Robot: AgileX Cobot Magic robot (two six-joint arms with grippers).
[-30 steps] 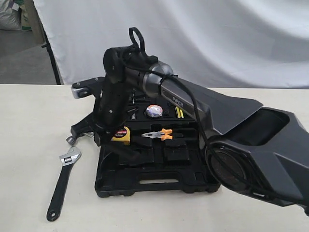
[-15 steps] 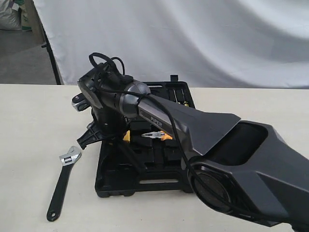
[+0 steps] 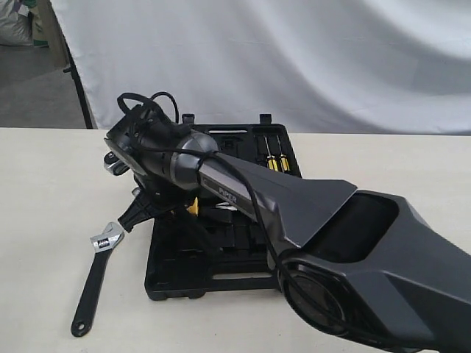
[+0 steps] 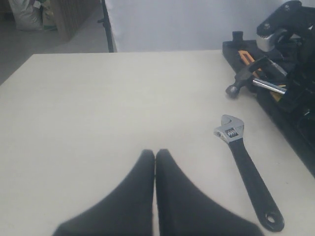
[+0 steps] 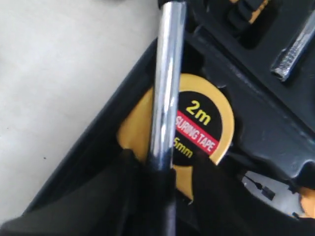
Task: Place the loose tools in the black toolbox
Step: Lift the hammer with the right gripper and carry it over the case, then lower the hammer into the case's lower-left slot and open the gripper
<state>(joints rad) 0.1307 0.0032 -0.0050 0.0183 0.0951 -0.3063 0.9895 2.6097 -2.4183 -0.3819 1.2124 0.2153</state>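
Note:
The black toolbox (image 3: 221,283) lies open on the table. My right gripper (image 3: 136,213) is low over its left edge. In the right wrist view the claw hammer's steel shaft (image 5: 166,88) runs between that gripper's (image 5: 167,162) fingers. The jaws stand apart, with a gap beside the shaft, so the gripper is open. The hammer head (image 3: 112,163) sticks out past the case; its head (image 4: 241,81) also shows in the left wrist view. The adjustable wrench (image 3: 96,276) lies loose left of the case. My left gripper (image 4: 155,153) is shut and empty over bare table, left of the wrench (image 4: 246,164).
A yellow tape measure (image 5: 202,118) sits in a recess under the hammer shaft. Orange-handled pliers (image 5: 305,196) lie beside it. Yellow screwdrivers (image 3: 276,162) are in the lid. My right arm (image 3: 331,243) covers much of the case. A white backdrop hangs behind the table.
My right arm shifted a little over the toolbox, now hiding the pliers in the exterior view. The wrench has not moved.

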